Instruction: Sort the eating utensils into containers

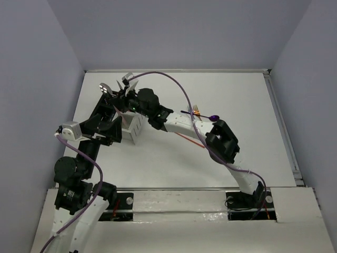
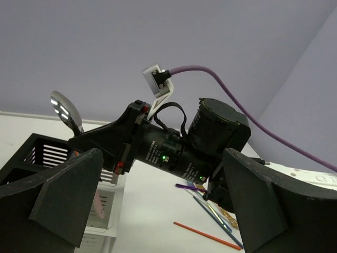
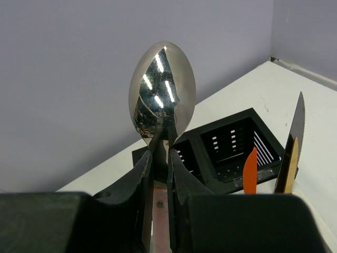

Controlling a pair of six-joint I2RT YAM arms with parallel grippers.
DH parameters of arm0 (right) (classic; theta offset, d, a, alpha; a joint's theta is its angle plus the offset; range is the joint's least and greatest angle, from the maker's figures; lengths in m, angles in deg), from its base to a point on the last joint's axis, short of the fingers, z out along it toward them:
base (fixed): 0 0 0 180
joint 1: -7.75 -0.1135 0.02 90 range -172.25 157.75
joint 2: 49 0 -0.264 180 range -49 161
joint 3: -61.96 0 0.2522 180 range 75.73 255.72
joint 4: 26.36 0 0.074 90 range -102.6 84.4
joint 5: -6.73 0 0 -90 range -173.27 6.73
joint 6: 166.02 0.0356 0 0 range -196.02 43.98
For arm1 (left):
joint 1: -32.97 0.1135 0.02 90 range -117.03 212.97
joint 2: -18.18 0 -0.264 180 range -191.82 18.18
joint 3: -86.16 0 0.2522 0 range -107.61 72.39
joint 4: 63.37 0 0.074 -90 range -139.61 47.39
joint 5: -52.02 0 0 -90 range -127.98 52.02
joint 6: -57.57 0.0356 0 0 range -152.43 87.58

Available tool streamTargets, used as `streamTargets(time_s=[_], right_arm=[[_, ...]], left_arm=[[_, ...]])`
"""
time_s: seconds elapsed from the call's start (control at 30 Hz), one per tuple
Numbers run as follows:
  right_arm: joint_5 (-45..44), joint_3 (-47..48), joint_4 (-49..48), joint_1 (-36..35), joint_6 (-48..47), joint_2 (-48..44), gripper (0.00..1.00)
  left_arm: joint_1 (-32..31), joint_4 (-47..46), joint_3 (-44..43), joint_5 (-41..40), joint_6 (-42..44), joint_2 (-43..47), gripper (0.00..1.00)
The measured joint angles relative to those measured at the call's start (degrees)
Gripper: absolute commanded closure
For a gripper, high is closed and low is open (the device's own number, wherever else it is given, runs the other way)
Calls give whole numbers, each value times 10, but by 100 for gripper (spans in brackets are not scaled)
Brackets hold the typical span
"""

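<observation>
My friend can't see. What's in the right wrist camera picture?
Two black fingers pinch a silver spoon, bowl up. Behind it sits a black caddy; an orange utensil tip and a serrated knife stick up at right.

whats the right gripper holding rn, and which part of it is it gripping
The right gripper is shut on the shiny silver metal spoon, pinching its neck just below the bowl, which sticks out past the fingertips.

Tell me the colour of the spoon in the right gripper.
Shiny, mirror-like silver. The spoon, clamped in the right gripper, shows best in the right wrist view.
</observation>
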State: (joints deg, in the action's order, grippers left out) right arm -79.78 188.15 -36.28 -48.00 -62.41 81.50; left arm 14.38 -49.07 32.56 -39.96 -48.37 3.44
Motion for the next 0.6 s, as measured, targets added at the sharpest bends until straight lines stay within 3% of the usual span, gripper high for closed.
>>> streamTargets(time_s=[0.43,0.6], right_arm=[[2,3,-12,2,-19,21,94],[9,-24,-31,2,-19,21,85]], left_arm=[[0,2,0,4,0,2,1],[0,2,0,4,0,2,1]])
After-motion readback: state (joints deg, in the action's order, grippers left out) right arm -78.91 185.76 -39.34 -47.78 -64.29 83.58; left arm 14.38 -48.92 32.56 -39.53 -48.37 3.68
